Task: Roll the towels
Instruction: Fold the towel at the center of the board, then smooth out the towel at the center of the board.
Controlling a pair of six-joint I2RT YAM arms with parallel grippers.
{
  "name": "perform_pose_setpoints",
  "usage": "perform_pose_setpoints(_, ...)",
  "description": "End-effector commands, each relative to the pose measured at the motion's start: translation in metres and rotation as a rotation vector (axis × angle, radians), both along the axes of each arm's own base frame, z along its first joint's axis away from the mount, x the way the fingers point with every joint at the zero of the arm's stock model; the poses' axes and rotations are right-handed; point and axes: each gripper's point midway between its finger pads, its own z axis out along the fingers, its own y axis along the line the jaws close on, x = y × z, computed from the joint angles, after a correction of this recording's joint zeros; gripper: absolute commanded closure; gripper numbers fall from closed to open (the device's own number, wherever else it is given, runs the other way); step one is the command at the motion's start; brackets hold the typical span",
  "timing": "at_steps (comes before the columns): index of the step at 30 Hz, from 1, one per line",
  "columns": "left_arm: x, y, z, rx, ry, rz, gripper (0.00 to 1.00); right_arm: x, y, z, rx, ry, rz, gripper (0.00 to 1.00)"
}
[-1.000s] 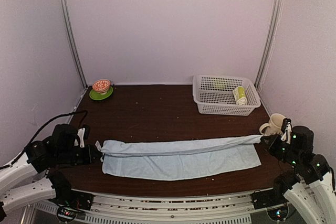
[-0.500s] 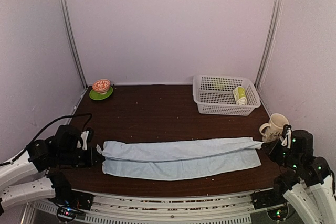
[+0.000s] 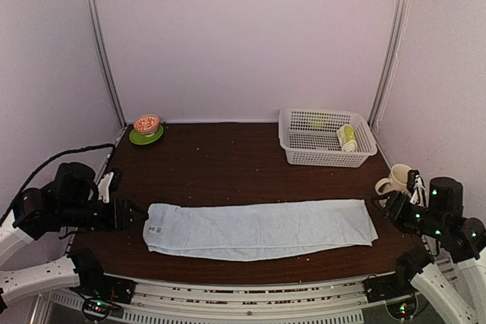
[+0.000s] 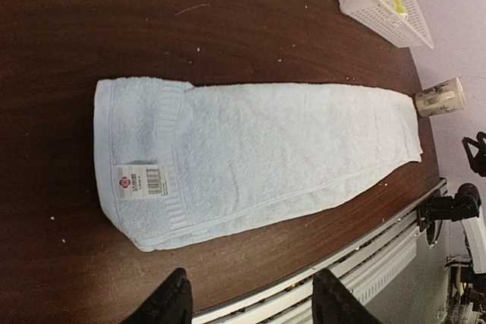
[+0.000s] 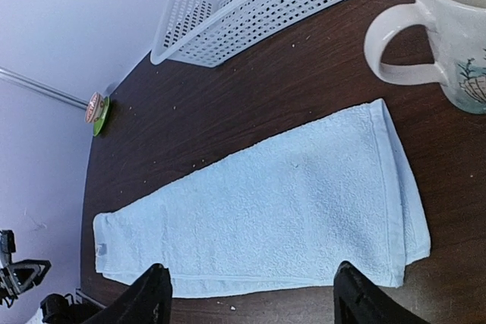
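Both sets of jaws stand spread and empty. The left jaws are just short of the tagged end of the blue towel [image 4: 258,157], and the right jaws just short of its other end. It lies flat on the desk [image 4: 152,5] between them, folded lengthwise into a long band, so I judge the roll itself is the step to begin.

I would take one short end, turn it over tightly for the first wrap, and keep the long edges in line. A loose core would give a slack, coned roll. By the right jaws the layers do not quite match, so I'd watch that end.

The cloth is thick, limp terry with a flat woven band and a white tag [image 4: 138,182] near the left jaws.

Just beyond the right jaws stands a glazed mug [image 5: 448,28], near the towel's corner and easy to bump. Farther off, a white perforated plastic basket [image 5: 250,13] holds the green towel [image 3: 347,137], already a small roll.
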Motion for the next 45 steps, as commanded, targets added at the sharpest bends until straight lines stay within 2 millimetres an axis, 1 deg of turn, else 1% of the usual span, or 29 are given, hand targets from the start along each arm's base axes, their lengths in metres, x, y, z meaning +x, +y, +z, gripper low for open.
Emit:
perform_pose_setpoints(1,0.016,-0.008,0.003,0.061,0.005,0.002,0.45,0.017,0.023,0.001,0.024,0.01,0.106,0.33)
perform_pose_setpoints(3,0.031,-0.023,-0.007,0.097,0.04,-0.003,0.48,0.033,0.035,-0.004,0.051,0.023,0.125,0.4)
perform_pose_setpoints(5,0.047,-0.035,-0.019,0.15,0.078,-0.007,0.5,0.045,0.043,-0.009,0.018,0.026,0.123,0.43)
perform_pose_setpoints(6,0.055,-0.042,-0.021,0.161,0.072,-0.012,0.52,0.049,0.048,-0.012,-0.009,0.031,0.132,0.43)
perform_pose_setpoints(7,0.064,-0.05,-0.02,0.158,0.061,-0.017,0.52,0.052,0.055,-0.018,-0.044,0.043,0.151,0.43)
perform_pose_setpoints(9,0.082,-0.071,-0.013,0.125,0.027,-0.04,0.52,0.057,0.061,-0.035,-0.13,0.092,0.155,0.43)
perform_pose_setpoints(12,0.1,-0.101,-0.01,0.096,0.009,-0.1,0.52,0.065,0.06,-0.065,-0.233,0.2,0.134,0.43)
perform_pose_setpoints(14,0.106,-0.118,-0.018,0.105,0.03,-0.147,0.53,0.072,0.056,-0.079,-0.288,0.241,0.109,0.44)
perform_pose_setpoints(16,0.106,-0.132,-0.031,0.129,0.052,-0.195,0.55,0.077,0.053,-0.09,-0.329,0.274,0.09,0.44)
perform_pose_setpoints(18,0.102,-0.138,-0.049,0.161,0.083,-0.226,0.57,0.083,0.054,-0.097,-0.36,0.307,0.09,0.44)
perform_pose_setpoints(19,0.1,-0.14,-0.056,0.167,0.09,-0.239,0.58,0.086,0.058,-0.101,-0.365,0.324,0.1,0.44)
perform_pose_setpoints(21,0.095,-0.136,-0.074,0.192,0.125,-0.243,0.59,0.092,0.068,-0.1,-0.355,0.319,0.11,0.44)
perform_pose_setpoints(24,0.086,-0.123,-0.098,0.249,0.177,-0.235,0.64,0.099,0.082,-0.093,-0.346,0.3,0.109,0.44)
perform_pose_setpoints(27,0.079,-0.115,-0.11,0.272,0.205,-0.227,0.66,0.104,0.091,-0.085,-0.338,0.279,0.102,0.41)
perform_pose_setpoints(29,0.075,-0.11,-0.118,0.291,0.229,-0.22,0.69,0.107,0.092,-0.08,-0.343,0.27,0.089,0.4)
perform_pose_setpoints(31,0.07,-0.101,-0.131,0.326,0.263,-0.207,0.73,0.11,0.09,-0.077,-0.36,0.267,0.073,0.39)
perform_pose_setpoints(33,0.063,-0.087,-0.145,0.383,0.307,-0.18,0.79,0.113,0.085,-0.074,-0.389,0.261,0.053,0.39)
perform_pose_setpoints(35,0.056,-0.071,-0.157,0.438,0.347,-0.152,0.87,0.115,0.079,-0.073,-0.418,0.263,0.038,0.38)
perform_pose_setpoints(38,0.051,-0.045,-0.168,0.494,0.393,-0.088,0.98,0.116,0.066,-0.077,-0.46,0.285,0.005,0.38)
perform_pose_setpoints(39,0.051,-0.035,-0.17,0.508,0.404,-0.059,1.0,0.117,0.062,-0.081,-0.471,0.297,-0.006,0.38)
perform_pose_setpoints(42,0.053,-0.008,-0.17,0.513,0.431,0.035,1.0,0.116,0.05,-0.095,-0.487,0.342,-0.02,0.4)
perform_pose_setpoints(45,0.055,0.012,-0.166,0.518,0.431,0.097,1.0,0.116,0.045,-0.106,-0.512,0.372,-0.016,0.44)
